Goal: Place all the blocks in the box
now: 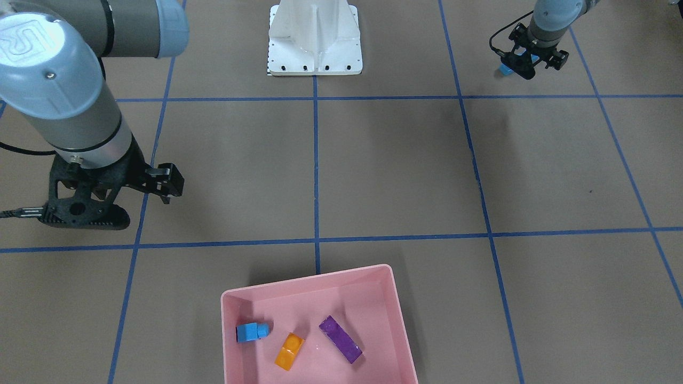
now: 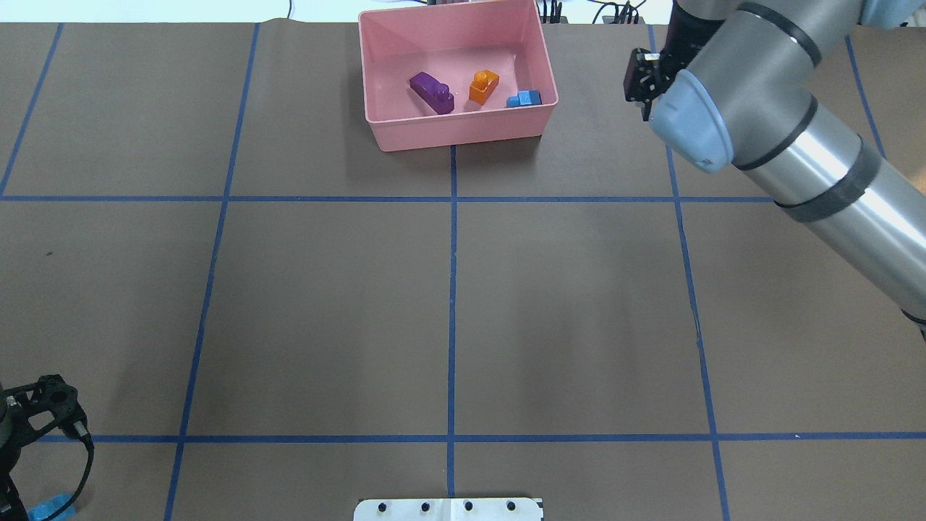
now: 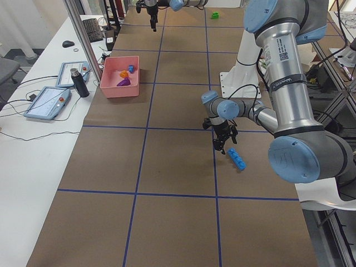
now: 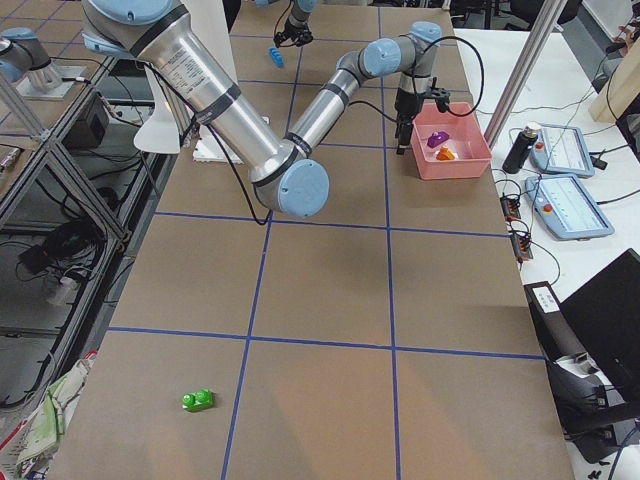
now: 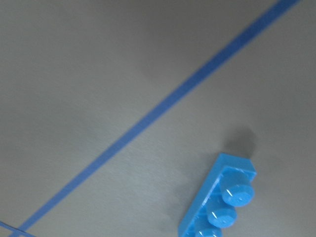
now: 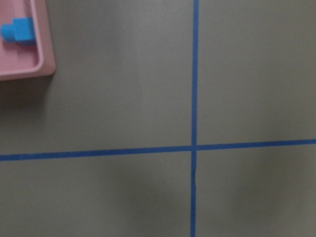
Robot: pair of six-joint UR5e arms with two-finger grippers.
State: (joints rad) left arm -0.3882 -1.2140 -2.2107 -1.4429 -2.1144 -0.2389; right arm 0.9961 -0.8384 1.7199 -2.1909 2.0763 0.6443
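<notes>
The pink box (image 1: 397,298) stands at the table's far side and holds the purple brick (image 1: 340,339), the orange brick (image 1: 289,351) and the small blue brick (image 1: 251,332). The long blue brick (image 5: 219,200) lies on the brown table near the robot's base, just beside my left gripper (image 1: 524,72), which hovers over it, open and empty. My right gripper (image 1: 166,193) hangs open and empty beside the box (image 2: 463,134), outside its wall. The small green brick (image 4: 198,400) lies alone, far out on the robot's right end of the table.
The white robot base (image 1: 315,37) stands at the table's near edge. Blue tape lines (image 2: 452,289) split the brown table into squares. Tablets and a dark bottle (image 3: 79,82) sit on a side table beyond the box.
</notes>
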